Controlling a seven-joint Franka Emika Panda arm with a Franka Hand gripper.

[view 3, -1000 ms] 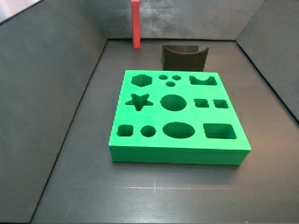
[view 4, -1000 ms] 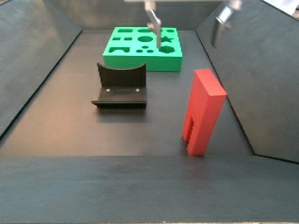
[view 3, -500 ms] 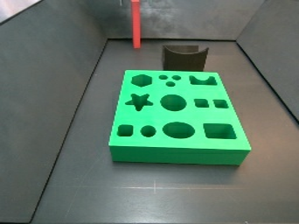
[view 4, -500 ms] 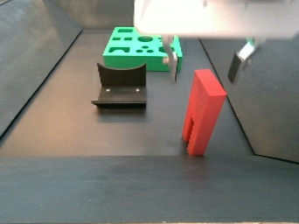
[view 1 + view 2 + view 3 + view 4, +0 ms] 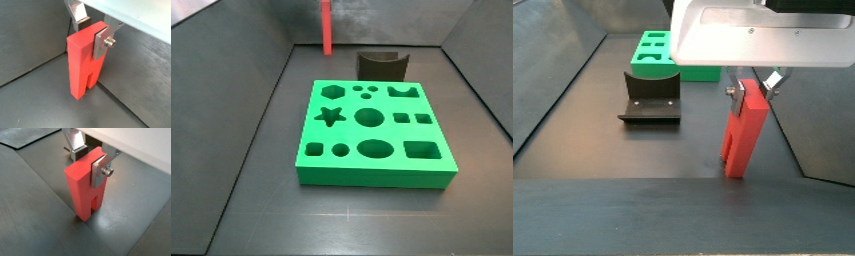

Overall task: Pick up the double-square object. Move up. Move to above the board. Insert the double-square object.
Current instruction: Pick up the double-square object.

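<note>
The double-square object is a long red-orange bar standing upright on the dark floor, near a side wall and well apart from the board. It also shows in both wrist views and, far back, in a side view. My gripper is lowered over its top end, with the jaws closing around it. One silver finger lies against the bar's side. The other stands off with a small gap. The green board lies flat with its cutouts empty.
The fixture, a dark L-shaped bracket, stands between the board and the bar's end of the floor. Grey walls enclose the floor, and one wall is close beside the bar.
My gripper has come down from above the board's side of the floor to the bar and now straddles its top end. The bar and board have not moved.
</note>
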